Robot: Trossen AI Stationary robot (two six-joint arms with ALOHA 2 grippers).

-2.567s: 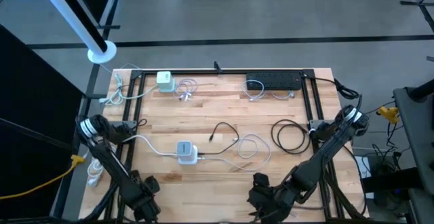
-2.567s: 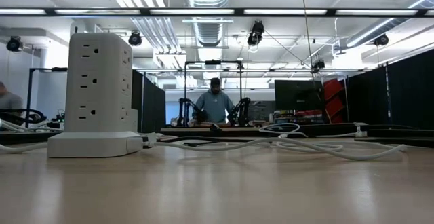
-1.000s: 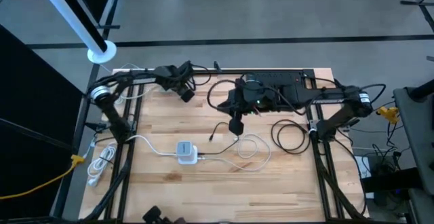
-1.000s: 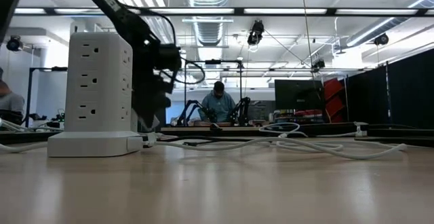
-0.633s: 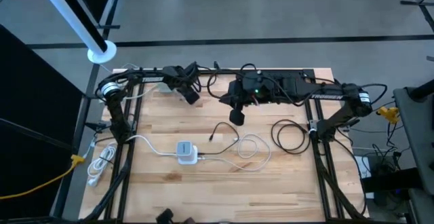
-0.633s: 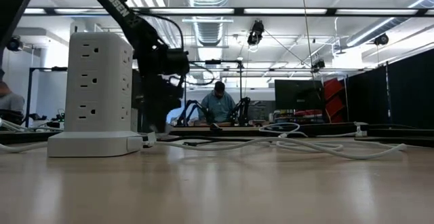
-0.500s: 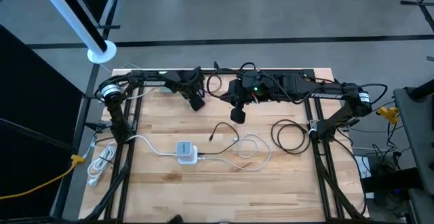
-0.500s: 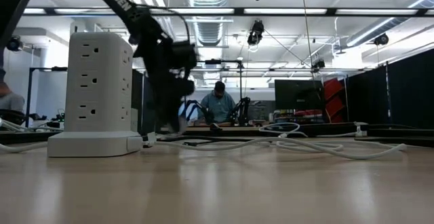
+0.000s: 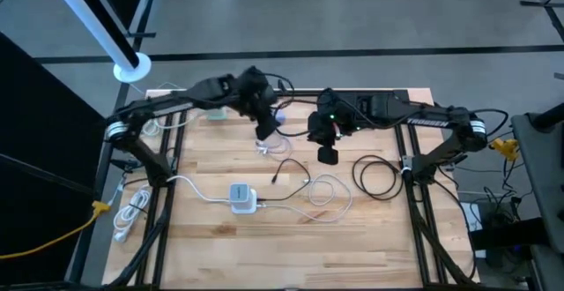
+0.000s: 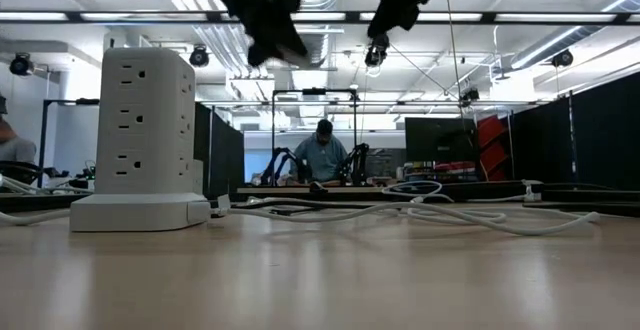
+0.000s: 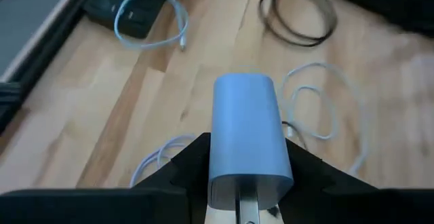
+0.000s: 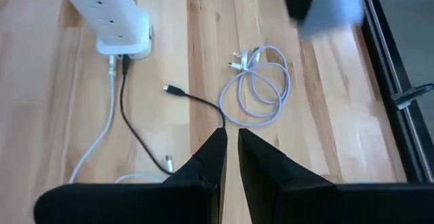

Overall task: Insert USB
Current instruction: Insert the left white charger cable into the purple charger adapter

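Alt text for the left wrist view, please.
The left claw grips a pale blue charger block above the wooden table. Beyond lie a coiled black cable, loose white cable and a pale blue loop.

Room bright, even, white. Ceiling strip lights (image 10: 300, 17) blaze overhead in low view, blown out near 12 o'clock. Table (image 9: 291, 238) evenly lit, shadows faint and soft. Two arms up top in low view are dark silhouettes, smeared by motion. Near tabletop in low view soft, out of focus; tower power strip (image 10: 146, 140) crisp. Left wrist view: pale blue block (image 11: 247, 132) up close, sharp; far corner at 2 o'clock blurred. Right wrist view: blurred blue-grey smear at 1 o'clock.
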